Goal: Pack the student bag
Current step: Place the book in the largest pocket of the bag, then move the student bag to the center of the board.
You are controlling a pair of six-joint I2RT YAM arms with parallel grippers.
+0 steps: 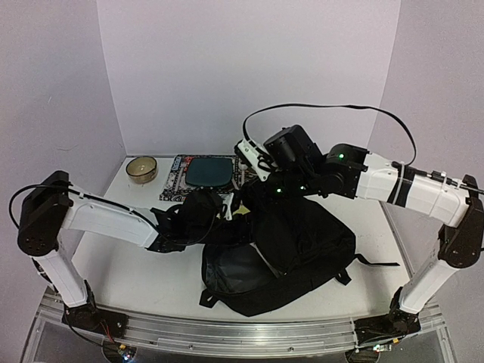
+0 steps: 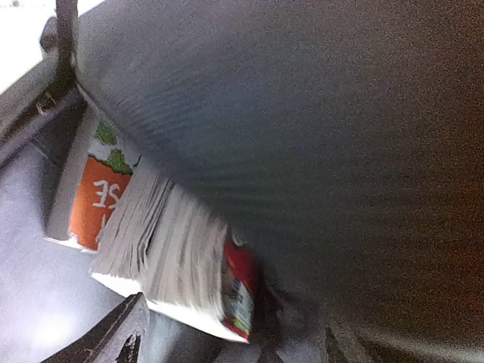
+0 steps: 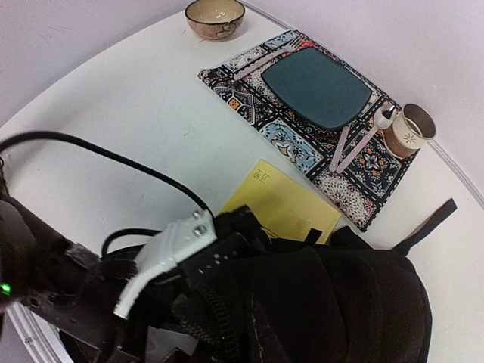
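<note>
The student bag (image 1: 287, 257), a large black backpack, lies in the middle of the table with its mouth facing left. My left gripper (image 1: 203, 214) reaches into that mouth. In the left wrist view its jaws (image 2: 227, 349) stand open, one finger (image 2: 113, 336) at the lower left. A thick book with a red cover (image 2: 170, 242) lies inside, just beyond that finger, beside an orange-covered book (image 2: 94, 200). My right gripper (image 1: 261, 187) is at the bag's upper edge, apparently shut on the raised fabric by the zipper (image 3: 219, 318). Its fingertips are hidden in the black cloth.
A yellow booklet (image 3: 283, 200) lies on the table against the bag. Behind it is a patterned placemat (image 1: 175, 181) with a teal pad (image 1: 209, 172), pink cutlery and a cup (image 3: 412, 128). A brown bowl (image 1: 141, 169) stands at the back left.
</note>
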